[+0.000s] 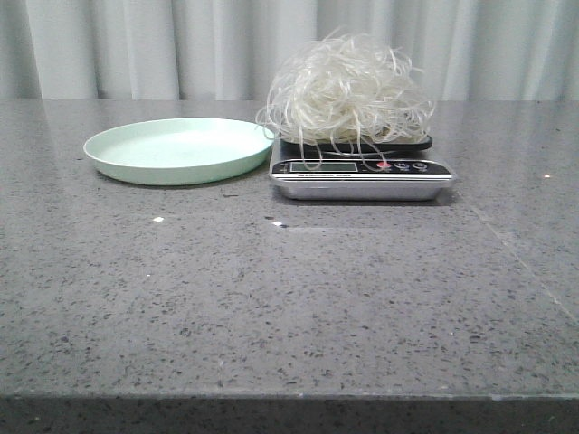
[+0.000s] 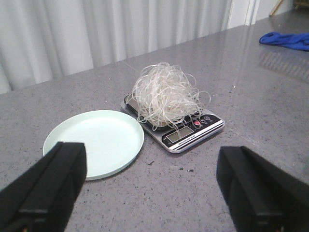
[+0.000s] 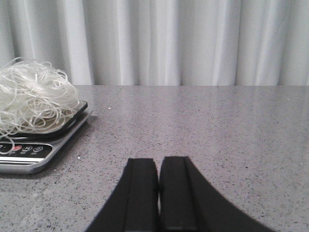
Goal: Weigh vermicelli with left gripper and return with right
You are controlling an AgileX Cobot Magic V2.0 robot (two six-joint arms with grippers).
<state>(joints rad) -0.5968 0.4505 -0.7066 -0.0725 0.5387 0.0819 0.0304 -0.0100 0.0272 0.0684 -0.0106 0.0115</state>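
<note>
Vermicelli (image 1: 346, 89) on scale (image 1: 362, 174), one plate (image 1: 179, 150) just left of scale.
One round tangle, no clear long axis, a few strands hang over scale display; display and button text too small to read. Left gripper (image 2: 152, 186) spread wide, holding nothing, above tabletop (image 1: 271, 298) short of scale. Right gripper (image 3: 158, 193) pressed together, empty, right of scale.

Translucent white vermicelli (image 1: 348, 86), pale green plate (image 1: 178, 150), silver-and-black scale (image 1: 362, 174), speckled grey table (image 1: 289, 307), black left hand (image 2: 149, 193).
</note>
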